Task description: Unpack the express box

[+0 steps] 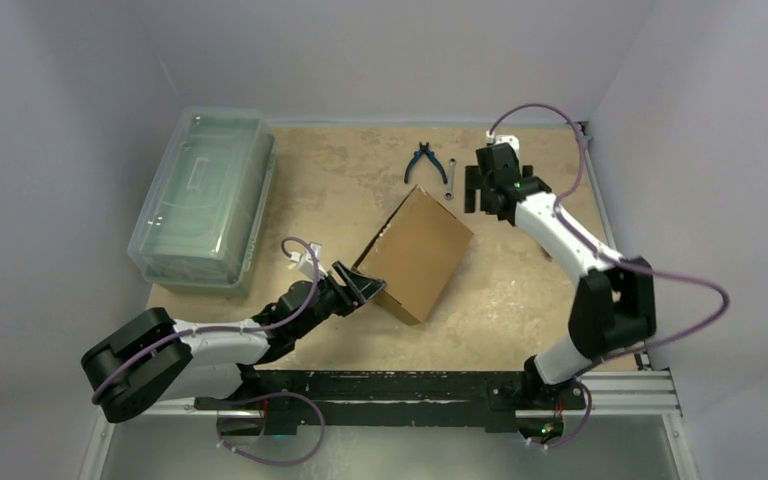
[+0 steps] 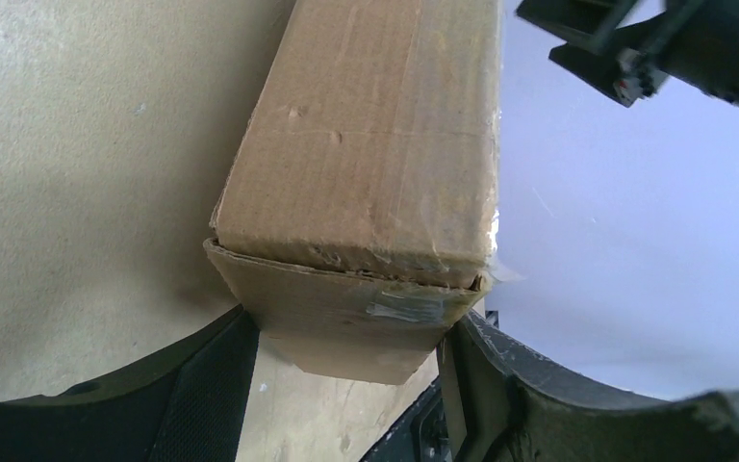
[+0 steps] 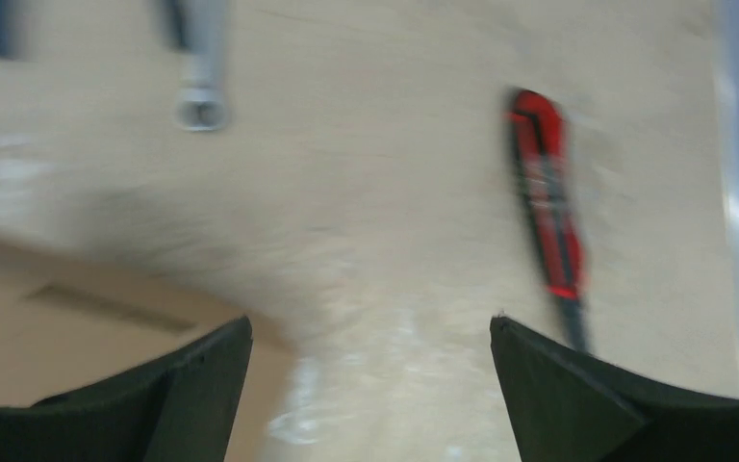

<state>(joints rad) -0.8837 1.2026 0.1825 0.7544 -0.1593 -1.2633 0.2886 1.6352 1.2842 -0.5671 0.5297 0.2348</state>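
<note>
The express box [image 1: 417, 254] is a plain brown cardboard mailer lying askew in the middle of the table, its near-left end raised so one side face shows. My left gripper [image 1: 365, 285] is partly open around that end. In the left wrist view the box [image 2: 366, 164] runs away from the camera and its taped end flap sits between my two fingers [image 2: 202, 385], which touch both of its sides. My right gripper [image 1: 482, 190] hangs open and empty above the table just beyond the box's far right corner. In the right wrist view it [image 3: 370, 337] is wide open over bare table.
A large clear lidded bin [image 1: 205, 195] stands at the left. Blue-handled pliers [image 1: 423, 160] and a small wrench [image 1: 450, 182] lie at the back. The blurred right wrist view shows a red-and-black tool [image 3: 544, 207], the wrench end [image 3: 200, 106] and a box corner [image 3: 58, 327].
</note>
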